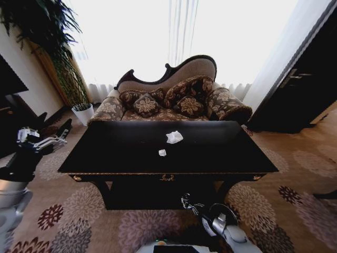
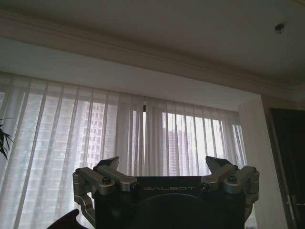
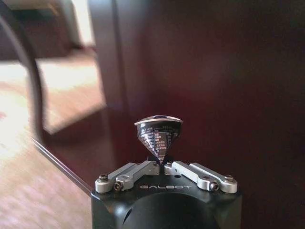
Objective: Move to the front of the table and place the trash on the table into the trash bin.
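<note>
Two bits of trash sit on the glossy black wooden table (image 1: 210, 153): crumpled white tissue (image 1: 174, 137) and tiny white scrap (image 1: 162, 153), well beyond the right gripper (image 3: 163, 161), which pinches a dark crushed drink can (image 3: 158, 134). Left gripper (image 2: 164, 167) gapes wide.

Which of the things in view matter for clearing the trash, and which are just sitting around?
Job: table, crumpled tissue, white scrap, dark can pinched in right claw, left claw open.
Just there: sofa, potted plant, curtains, door.
</note>
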Motion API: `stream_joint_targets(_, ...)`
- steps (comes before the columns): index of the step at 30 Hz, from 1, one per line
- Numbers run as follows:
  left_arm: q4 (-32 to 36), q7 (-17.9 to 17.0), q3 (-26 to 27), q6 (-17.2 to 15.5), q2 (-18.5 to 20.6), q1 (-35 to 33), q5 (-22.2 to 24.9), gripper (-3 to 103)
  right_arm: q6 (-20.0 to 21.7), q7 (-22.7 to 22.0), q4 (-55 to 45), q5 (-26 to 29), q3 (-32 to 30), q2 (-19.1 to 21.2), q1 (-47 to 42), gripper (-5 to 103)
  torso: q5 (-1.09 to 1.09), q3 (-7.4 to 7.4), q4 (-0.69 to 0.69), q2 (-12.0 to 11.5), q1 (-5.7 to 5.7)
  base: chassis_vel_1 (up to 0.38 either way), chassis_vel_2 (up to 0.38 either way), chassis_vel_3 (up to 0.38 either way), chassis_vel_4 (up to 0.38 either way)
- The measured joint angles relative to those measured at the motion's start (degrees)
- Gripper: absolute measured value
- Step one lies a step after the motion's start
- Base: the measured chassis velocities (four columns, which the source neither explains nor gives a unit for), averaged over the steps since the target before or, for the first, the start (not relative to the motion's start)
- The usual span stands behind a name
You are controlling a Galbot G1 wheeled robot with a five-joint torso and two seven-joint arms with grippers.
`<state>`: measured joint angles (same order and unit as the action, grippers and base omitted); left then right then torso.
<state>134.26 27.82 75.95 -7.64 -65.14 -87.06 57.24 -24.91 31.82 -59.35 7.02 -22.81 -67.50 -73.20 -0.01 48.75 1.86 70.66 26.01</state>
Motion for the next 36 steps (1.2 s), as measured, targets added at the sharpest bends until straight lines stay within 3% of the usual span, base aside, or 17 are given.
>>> stream_joint_targets(3, -0.02, 0.02, -0.01, 0.01, 0.00, 0.00, -0.04, 100, 2.50, -8.37, 3.07, -4.00, -0.30, -0.72, 0.94, 0, 0.00, 0.00, 0.01, 0.00, 0.00, 0.000, 0.000, 0.000, 0.000)
stream_joint_targets(4, -0.02, 0.02, -0.01, 0.01, 0.00, 0.00, -0.04, 100, 2.50, -8.37, 3.07, -4.00, -0.30, -0.72, 0.94, 0, 0.00, 0.00, 0.01, 0.00, 0.00, 0.000, 0.000, 0.000, 0.000)
stream_joint_targets(6, 0.04, 0.03, -0.17, 0.03, -0.11, -0.12, -0.20, 100, 5.06, -14.36, 4.98, -5.89, -0.74, -1.08, 1.66, 0, 0.01, 0.00, 0.00, 0.00, 0.00, 0.000, 0.000, 0.000, 0.000)
stream_joint_targets(7, 0.04, 0.03, -0.17, 0.03, -0.11, -0.12, -0.20, 100, 5.06, -14.36, 4.98, -5.89, -0.74, -1.08, 1.66, 0, 0.01, 0.00, 0.00, 0.00, 0.00, 0.000, 0.000, 0.000, 0.000)
stream_joint_targets(11, 0.87, 0.15, -0.73, 0.09, -0.76, -0.44, -0.69, 100, 9.59, -22.46, 8.61, -6.85, -1.35, -0.69, 3.14, 0, 0.00, 0.00, 0.01, 0.00, 0.00, 0.000, 0.000, 0.000, 0.000)
stream_joint_targets(21, 0.61, 0.11, -0.03, 0.11, 0.18, -0.56, -0.04, 100, 11.41, -26.47, 14.48, -4.30, -2.06, 0.11, 4.36, 0, 0.00, 0.00, 0.01, 0.00, 0.00, 0.000, 0.000, 0.000, 0.000)
stream_joint_targets(24, 0.47, -0.06, -0.01, 0.05, 0.22, -0.38, 0.17, 100, 14.02, -28.67, 15.29, -3.02, -2.21, 0.12, 4.60, 0, 0.01, 0.00, 0.00, 0.00, 0.00, 0.000, 0.000, 0.000, 0.000)
stream_joint_targets(36, 0.52, -0.04, -0.83, 0.04, -0.35, -0.46, -0.13, 100, 16.00, -30.61, 20.52, -1.83, -3.31, 0.41, 5.76, 0, 0.00, 0.00, 0.00, 0.00, 0.00, 0.000, 0.000, 0.000, 0.000)
